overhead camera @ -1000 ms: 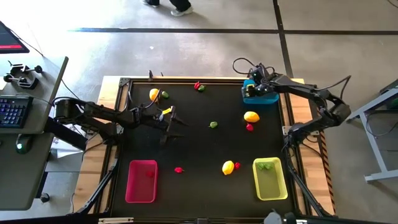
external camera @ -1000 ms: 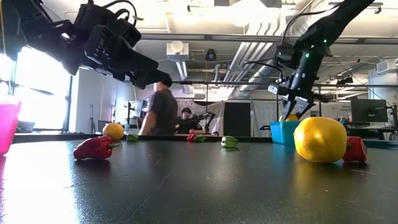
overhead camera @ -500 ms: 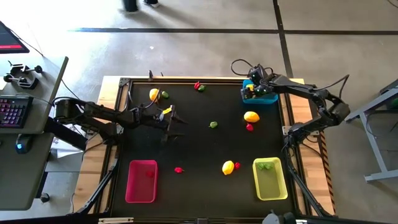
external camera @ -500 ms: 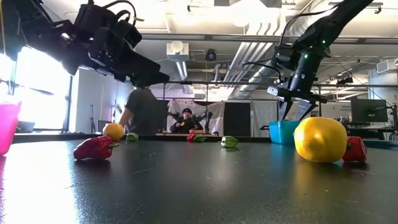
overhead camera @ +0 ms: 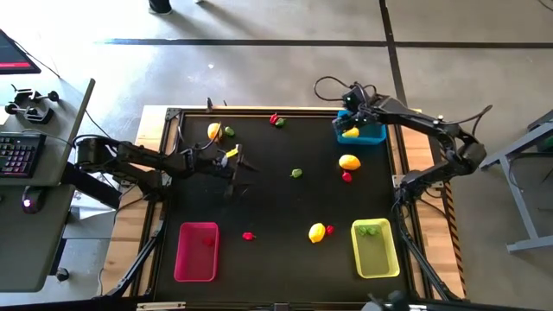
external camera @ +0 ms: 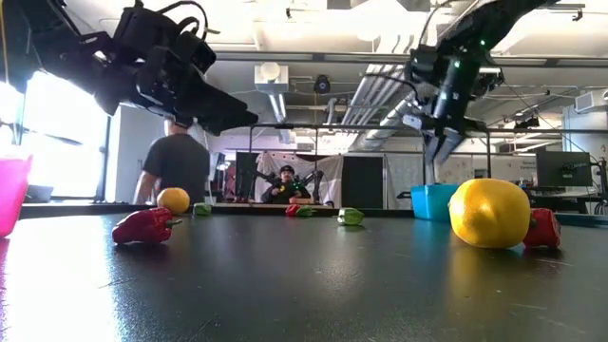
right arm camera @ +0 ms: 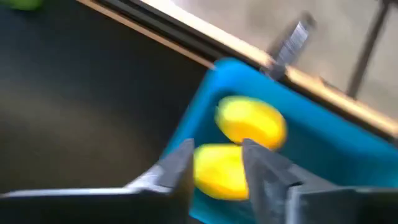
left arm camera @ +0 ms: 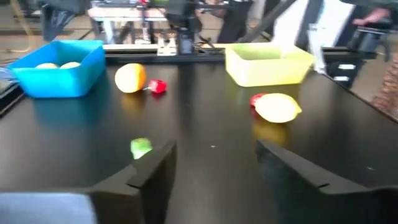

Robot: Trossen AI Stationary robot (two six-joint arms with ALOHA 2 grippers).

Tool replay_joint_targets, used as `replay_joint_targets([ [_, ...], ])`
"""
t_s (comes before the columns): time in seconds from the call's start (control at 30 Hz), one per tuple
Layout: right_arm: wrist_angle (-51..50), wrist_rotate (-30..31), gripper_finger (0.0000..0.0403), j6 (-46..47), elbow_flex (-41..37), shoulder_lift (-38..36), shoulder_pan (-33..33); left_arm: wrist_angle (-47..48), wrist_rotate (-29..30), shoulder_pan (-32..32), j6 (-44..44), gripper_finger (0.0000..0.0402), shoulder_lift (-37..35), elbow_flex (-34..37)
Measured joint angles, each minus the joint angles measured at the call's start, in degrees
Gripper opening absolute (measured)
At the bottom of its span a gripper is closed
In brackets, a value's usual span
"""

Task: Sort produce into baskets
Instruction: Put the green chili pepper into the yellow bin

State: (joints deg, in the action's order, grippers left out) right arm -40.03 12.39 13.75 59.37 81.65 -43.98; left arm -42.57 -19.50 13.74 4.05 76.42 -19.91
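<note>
The blue basket [overhead camera: 371,136] stands at the table's far right with two lemons [right arm camera: 252,121] lying in it. My right gripper [right arm camera: 217,149] hovers above its left end [overhead camera: 352,121], pointing steeply down, open, with nothing between its fingers. My left gripper [overhead camera: 242,168] hangs open above the table's left middle, nearly level, touching nothing. In the left wrist view a green piece [left arm camera: 141,147] lies just beyond its fingers [left arm camera: 214,146]. Loose produce rests on the black table: a lemon [overhead camera: 349,161] with a red piece [overhead camera: 346,176], and a green piece [overhead camera: 296,173].
The pink-red basket [overhead camera: 196,259] sits near left and the yellow-green basket [overhead camera: 375,255] near right, holding a green piece [overhead camera: 370,230]. More produce: orange [overhead camera: 214,130] far left, lemon [overhead camera: 317,231] near middle, red piece [overhead camera: 249,235]. A person [external camera: 176,166] stands beyond the table.
My right gripper, shut on a lemon above the blue basket a second ago, has opened wide and let it fall into the basket. It has since risen and rolled, and its fingers have drawn closer. The person beyond the table has walked leftward in the low view.
</note>
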Motion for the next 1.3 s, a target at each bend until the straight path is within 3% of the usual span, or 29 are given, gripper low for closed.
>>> replay_joint_targets([
  [0.17, 9.63, -3.48, 0.0014, -4.05, -1.7, 0.0, 6.35, -5.55, 2.47, 2.43, -1.16, 0.0098, 0.02, 3.92],
  [0.33, 22.45, -6.91, 0.0025, -4.8, -5.94, 0.38, 12.15, -10.67, 1.77, 4.67, -2.48, 0.0012, 0.02, 7.66],
  [0.7, 43.39, -12.87, 0.0023, -7.83, -6.81, 11.45, 17.19, -13.02, 1.7, 5.77, -3.45, 0.0002, 0.02, 9.21],
  [0.83, 39.62, -13.12, 0.0023, -11.21, 0.38, 17.02, 15.85, -13.02, 1.65, 5.77, -3.32, 0.0001, 0.02, 9.21],
  [1.1, 17.7, -16.04, 0.0023, -22.83, 23.43, 29.17, 11.82, -12.77, 1.61, 5.79, -3.17, 0.0, 0.02, 9.21],
  [1.3, 6.55, -17.16, 0.0035, -30.16, 37.79, 37.76, 10.31, -12.57, 1.61, 5.79, -2.93, 0.0, 0.02, 9.21],
])
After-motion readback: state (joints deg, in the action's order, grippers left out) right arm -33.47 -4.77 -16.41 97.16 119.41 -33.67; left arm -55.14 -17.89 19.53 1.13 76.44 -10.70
